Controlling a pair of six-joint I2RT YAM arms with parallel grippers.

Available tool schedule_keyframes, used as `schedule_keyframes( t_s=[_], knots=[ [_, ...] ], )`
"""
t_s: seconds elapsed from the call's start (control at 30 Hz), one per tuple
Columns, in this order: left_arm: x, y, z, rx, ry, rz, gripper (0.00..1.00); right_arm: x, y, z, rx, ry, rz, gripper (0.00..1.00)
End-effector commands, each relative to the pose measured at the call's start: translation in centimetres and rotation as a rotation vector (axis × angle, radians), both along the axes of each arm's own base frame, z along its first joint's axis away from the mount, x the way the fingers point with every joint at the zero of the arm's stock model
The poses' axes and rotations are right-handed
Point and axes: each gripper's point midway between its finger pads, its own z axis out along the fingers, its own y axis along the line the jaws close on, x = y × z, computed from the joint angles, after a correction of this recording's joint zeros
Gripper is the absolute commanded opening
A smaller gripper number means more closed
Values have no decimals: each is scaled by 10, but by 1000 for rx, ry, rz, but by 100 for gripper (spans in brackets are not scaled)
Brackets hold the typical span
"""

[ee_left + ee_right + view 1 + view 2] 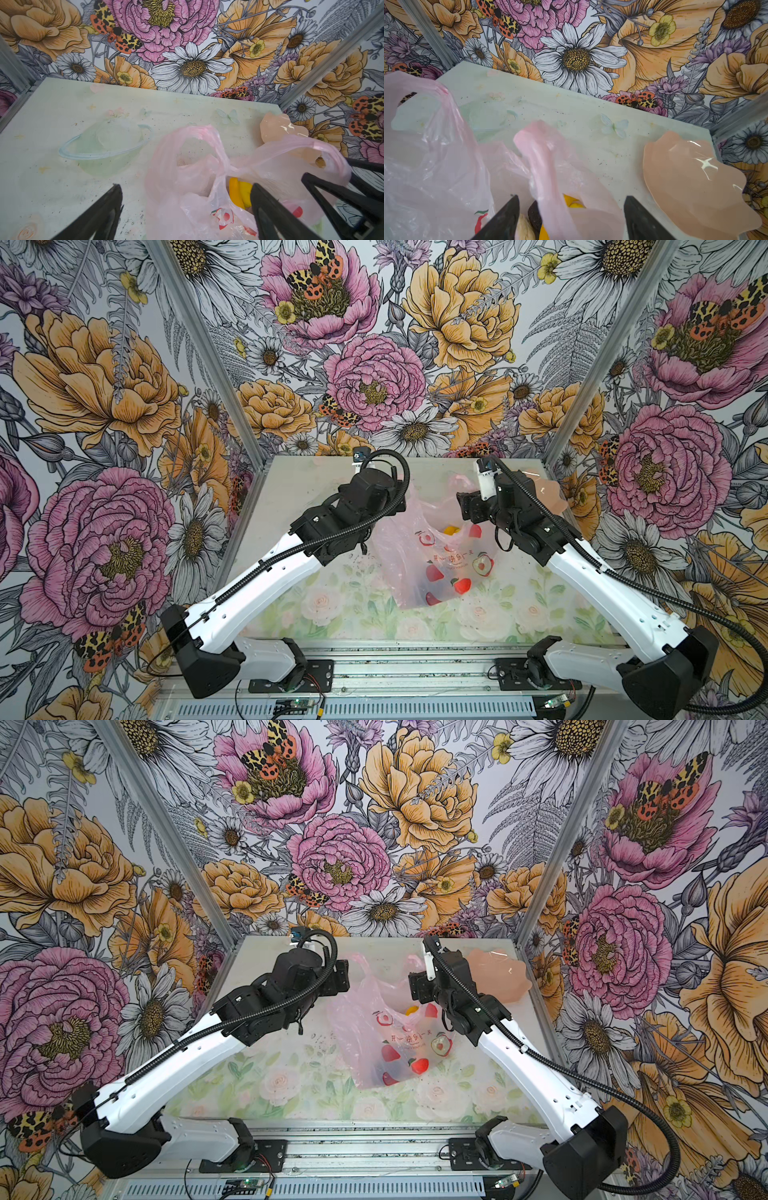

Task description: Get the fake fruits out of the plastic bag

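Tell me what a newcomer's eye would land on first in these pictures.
The loud floral wall print wraps the whole cell. In the middle of the table lies the crinkly pink plastic bag, with yellow fake fruits showing at its mouth. The left gripper and right gripper are both open by its handles. A peach bowl sits at the back right corner.

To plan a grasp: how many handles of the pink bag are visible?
2. One handle passes between the jaws of the open right gripper; the other handle stands left of it in a top view. No further handle seems hidden.
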Motion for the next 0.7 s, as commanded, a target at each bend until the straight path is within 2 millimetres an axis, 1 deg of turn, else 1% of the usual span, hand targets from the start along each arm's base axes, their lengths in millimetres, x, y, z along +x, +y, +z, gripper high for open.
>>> schedule_keyframes(
  t_s=[0.0, 0.1, 0.17, 0.3, 0.33, 0.43, 0.47, 0.5, 0.57, 0.63, 0.67],
  knots=[
    [10, -19, -15, 11, 71, 9, 92, 2, 6, -8, 28, 38, 40, 78],
    [27, -40, -31, 19, 127, 15, 90, 9, 4, -15, 20, 56, 25, 76],
    [39, -49, -45, 42, 170, 29, 87, 12, 2, -17, 19, 59, 16, 74],
    [62, -54, -68, 105, 223, 72, 86, 16, 3, -17, 26, 58, 23, 72],
    [69, -60, -87, 136, 255, 78, 85, 17, 4, -16, 29, 56, 23, 72],
    [81, -64, -108, 164, 297, 96, 83, 21, 6, -14, 43, 48, 27, 71],
    [84, -65, -114, 164, 308, 100, 81, 22, 7, -14, 50, 49, 31, 70],
    [87, -66, -121, 165, 320, 104, 76, 24, 10, -15, 54, 50, 39, 68],
    [92, -69, -126, 163, 330, 101, 66, 28, 13, -16, 61, 53, 44, 65],
    [97, -72, -127, 167, 328, 93, 54, 33, 14, -19, 57, 59, 38, 57],
    [100, -73, -125, 169, 324, 85, 46, 38, 13, -19, 57, 59, 17, 48]
  ],
)
